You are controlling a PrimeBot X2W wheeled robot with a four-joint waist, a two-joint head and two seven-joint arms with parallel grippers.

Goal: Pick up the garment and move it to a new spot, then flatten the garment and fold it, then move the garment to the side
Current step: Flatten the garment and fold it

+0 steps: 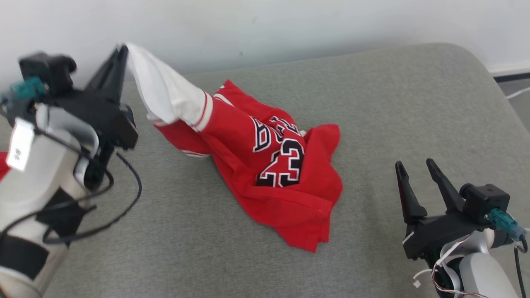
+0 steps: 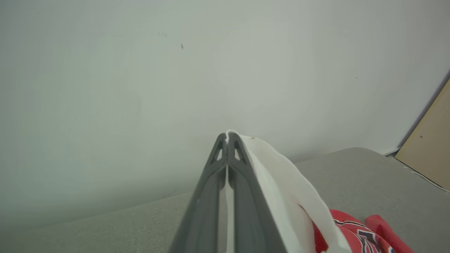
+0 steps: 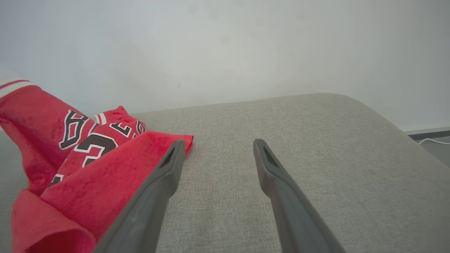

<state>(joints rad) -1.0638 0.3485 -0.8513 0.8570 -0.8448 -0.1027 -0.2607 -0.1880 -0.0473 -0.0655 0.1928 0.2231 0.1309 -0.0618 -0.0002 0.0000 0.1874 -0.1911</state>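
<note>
The garment [image 1: 265,165] is a red jersey with white sleeves and a black "23". It lies crumpled on the grey cushion [image 1: 414,103], with one white sleeve pulled up and to the left. My left gripper [image 1: 122,49] is shut on that sleeve's end, and the white cloth [image 2: 277,175] drapes off its closed fingertips. At the lower right my right gripper [image 1: 415,165] stands open, empty, a short way right of the jersey. In the right wrist view its fingers [image 3: 168,175] point past the red cloth [image 3: 70,158] at bare cushion.
A pale wall [image 1: 290,25] runs behind the cushion. The cushion's rounded right edge drops to a floor strip with a white cable [image 1: 517,93]. A tan board [image 2: 429,151] leans at the right of the left wrist view.
</note>
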